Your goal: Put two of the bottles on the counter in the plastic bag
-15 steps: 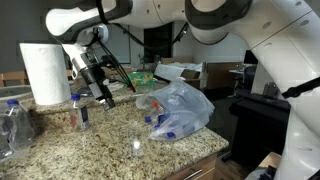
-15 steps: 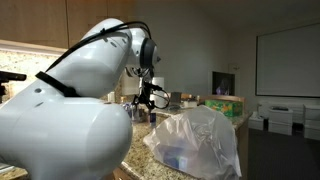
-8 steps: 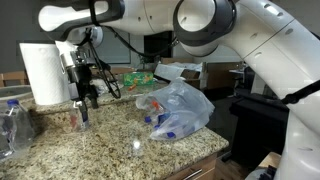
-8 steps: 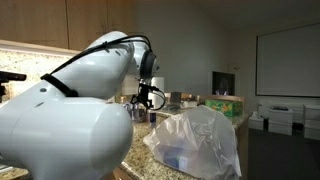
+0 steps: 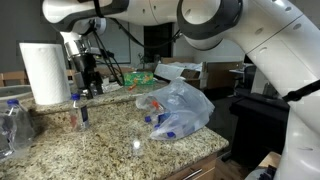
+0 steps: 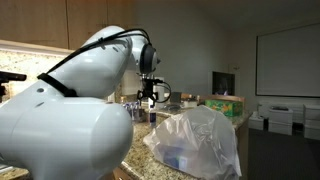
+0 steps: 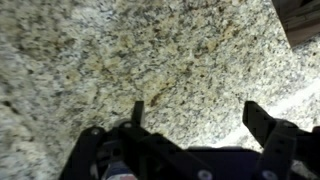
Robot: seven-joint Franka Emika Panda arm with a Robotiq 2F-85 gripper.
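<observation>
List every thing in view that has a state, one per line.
claw: open, empty, above the counter
plastic bag: slumped on the counter, items inside
small bottle: upright, capped, outside the plastic bag
large bottle: upright, capped
paper towel roll: upright

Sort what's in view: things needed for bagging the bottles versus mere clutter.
For the job: small clear blue-capped bottle; large clear plastic bottle at the counter's edge; translucent plastic bag; black gripper, open.
Lying about: white paper towel roll; green packet at the back.
</observation>
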